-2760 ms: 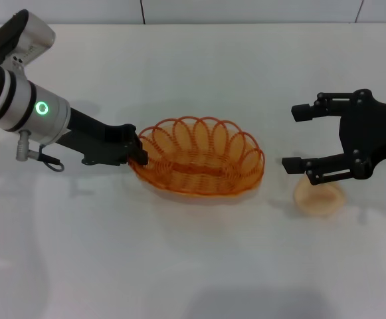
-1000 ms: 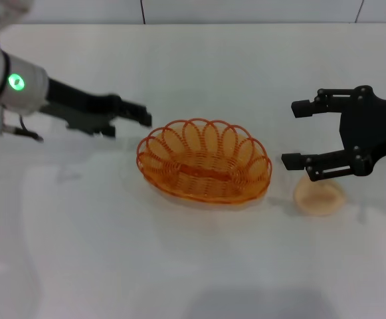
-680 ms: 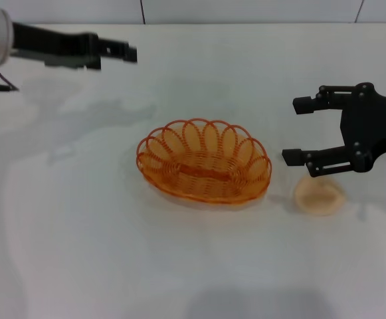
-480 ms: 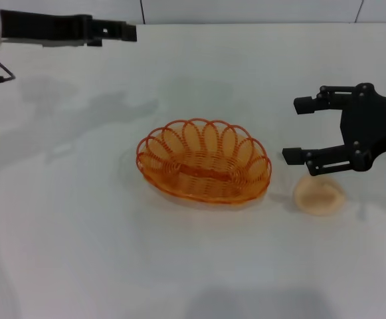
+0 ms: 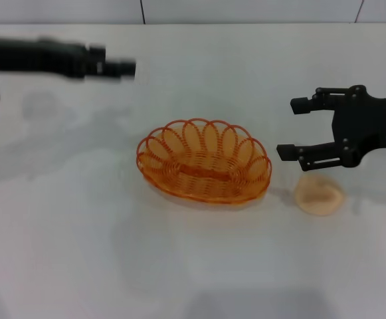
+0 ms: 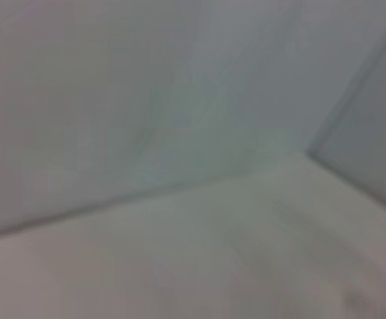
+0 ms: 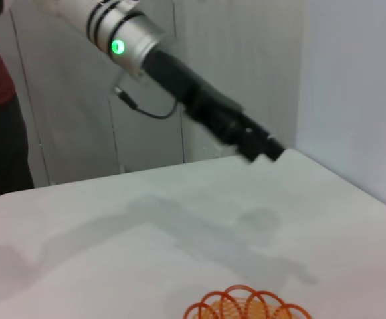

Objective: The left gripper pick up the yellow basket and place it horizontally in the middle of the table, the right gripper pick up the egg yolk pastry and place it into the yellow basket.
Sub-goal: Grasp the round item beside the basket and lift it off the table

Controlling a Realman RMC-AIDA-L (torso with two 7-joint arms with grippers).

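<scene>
Hovering just above the egg yolk pastry (image 5: 319, 195), right gripper (image 5: 292, 127), fingers (image 5: 299, 104) spread, empty.

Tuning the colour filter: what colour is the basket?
Translucent orange-yellow wire, clearest in the head view: the yellow basket.

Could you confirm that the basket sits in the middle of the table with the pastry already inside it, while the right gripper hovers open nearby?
Not quite: the pastry is not in the basket. The head view shows it on the table beside the basket, under the right gripper. The rest holds: the basket sits mid-table, and that gripper hovers open.
</scene>
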